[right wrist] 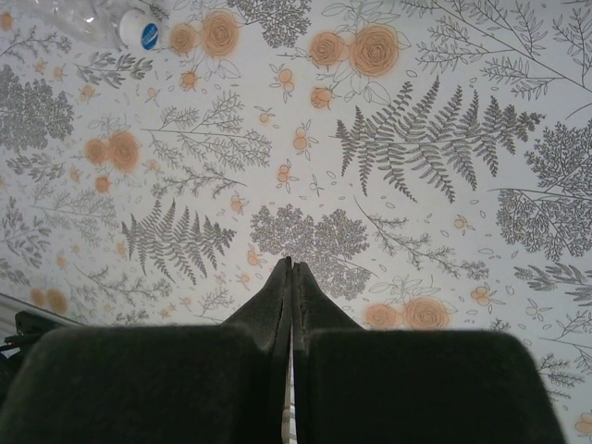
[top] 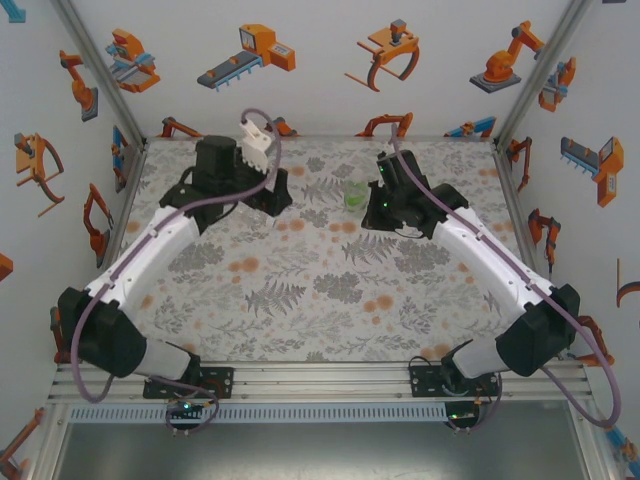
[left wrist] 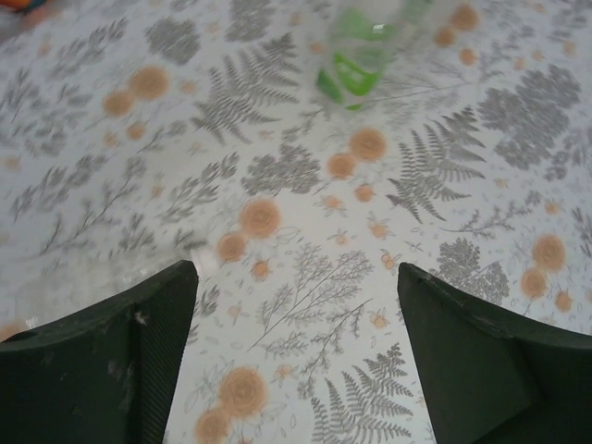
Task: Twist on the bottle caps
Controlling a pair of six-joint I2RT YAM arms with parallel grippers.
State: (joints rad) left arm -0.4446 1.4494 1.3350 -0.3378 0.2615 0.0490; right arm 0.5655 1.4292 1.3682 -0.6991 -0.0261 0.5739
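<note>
Bright, even, diffuse light fills the white-walled enclosure (top: 320, 110), leaving only faint, soft shadows on the grey-fern and orange-flower printed tablecloth (top: 300, 300). The left wrist view is soft and smeared throughout, and the green-tinted clear plastic bottle (left wrist: 356, 55) at its top edge is blurred. The right wrist view shows the printed pattern crisply.
</note>
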